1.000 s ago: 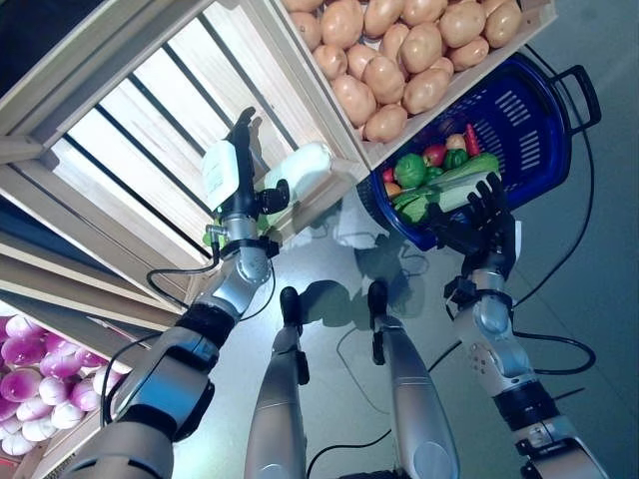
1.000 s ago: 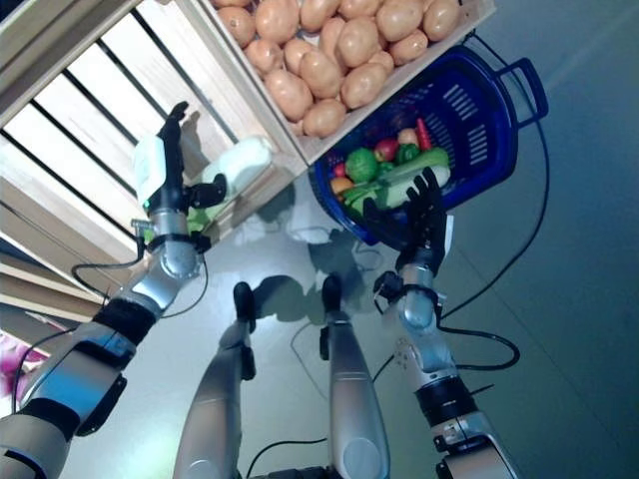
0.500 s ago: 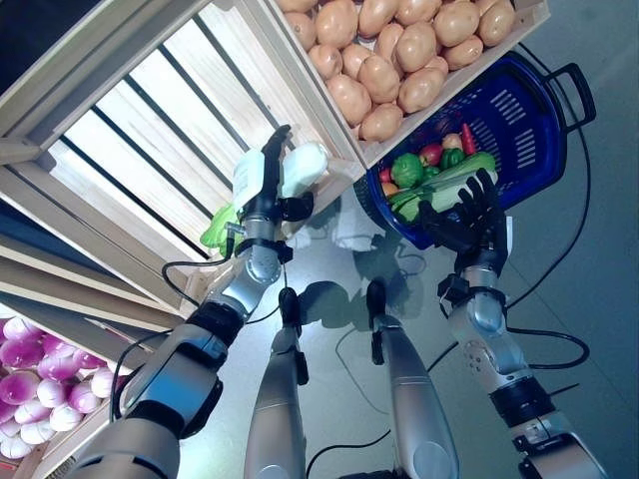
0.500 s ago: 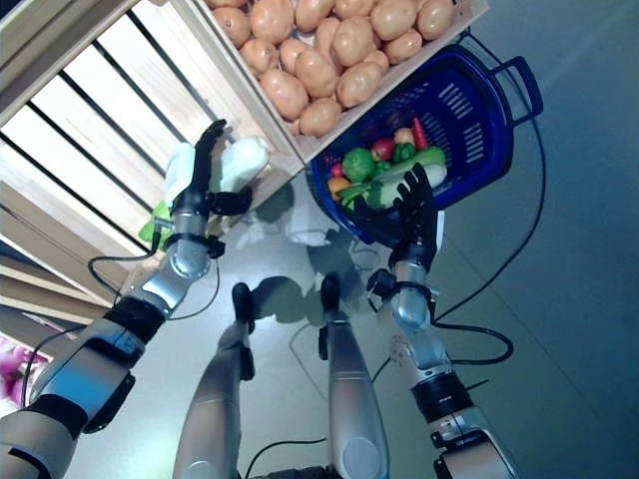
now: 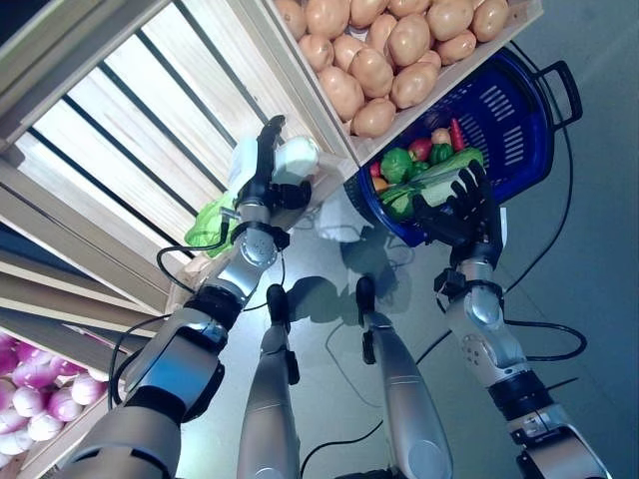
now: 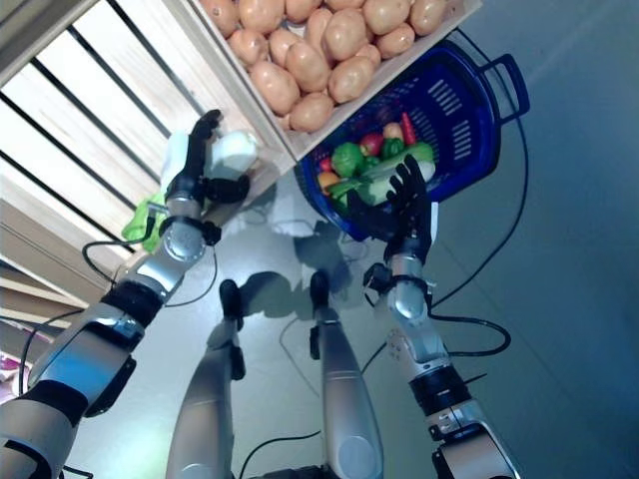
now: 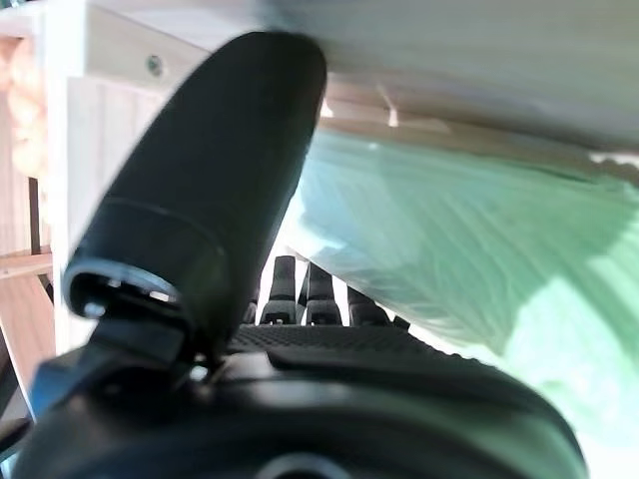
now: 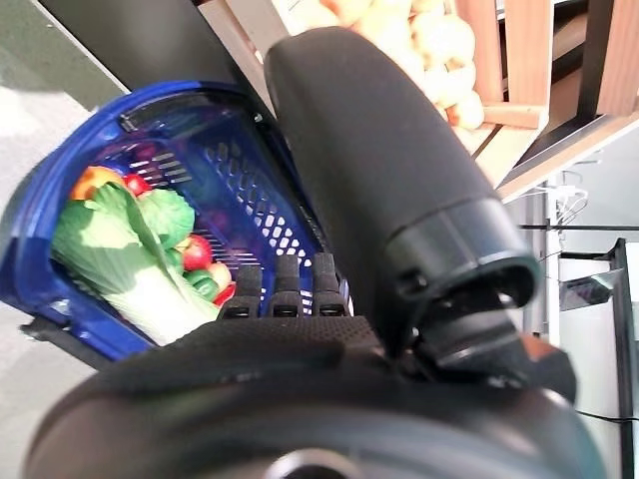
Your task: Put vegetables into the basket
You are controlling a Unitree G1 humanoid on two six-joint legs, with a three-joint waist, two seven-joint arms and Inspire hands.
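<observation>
Reaching for a pale napa cabbage, left hand open beside its white stalk end. Looks bulky, light, leaves soft; stalk is firmest grip. Right hand spread, empty, over blue basket's near rim.

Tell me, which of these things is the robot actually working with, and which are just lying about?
In the job: the pale cabbage the open left hand is reaching for; the blue basket of vegetables, right hand at its rim.

Lying about: potatoes in their crate; purple turnips; a green leafy vegetable.
</observation>
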